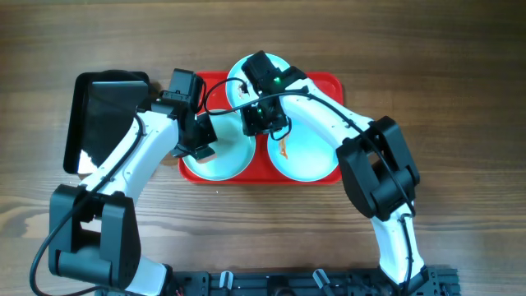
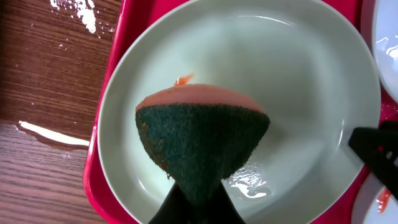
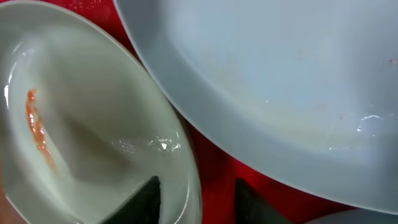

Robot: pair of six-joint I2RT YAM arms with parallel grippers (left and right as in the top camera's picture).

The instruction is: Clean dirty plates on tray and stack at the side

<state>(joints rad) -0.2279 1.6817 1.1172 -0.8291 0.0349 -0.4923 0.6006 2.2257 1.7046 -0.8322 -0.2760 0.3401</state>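
On tray (image 1: pixel 333 82) | left gripper (image 1: pixel 202 146) is pinching sponge (image 2: pixel 202 137) directly over left plate (image 2: pixel 280 68) | right gripper (image 3: pixel 196 199) is gaping empty astride rim of smeared plate (image 3: pixel 81 124)

1. A dark green sponge (image 2: pixel 202 143), orange-pink on top, is seen just above the black left fingers (image 2: pixel 163 214).
2. An orange smear (image 3: pixel 36 127) is shown on a pale blue-white plate (image 3: pixel 93 74), left of the right fingers (image 3: pixel 144 200).
3. The red tray (image 3: pixel 214 168) is seen between them.

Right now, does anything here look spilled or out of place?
Yes. White splashes lie on the wooden table beside the red tray, perhaps spilled foam. The right-hand plate carries an orange smear.
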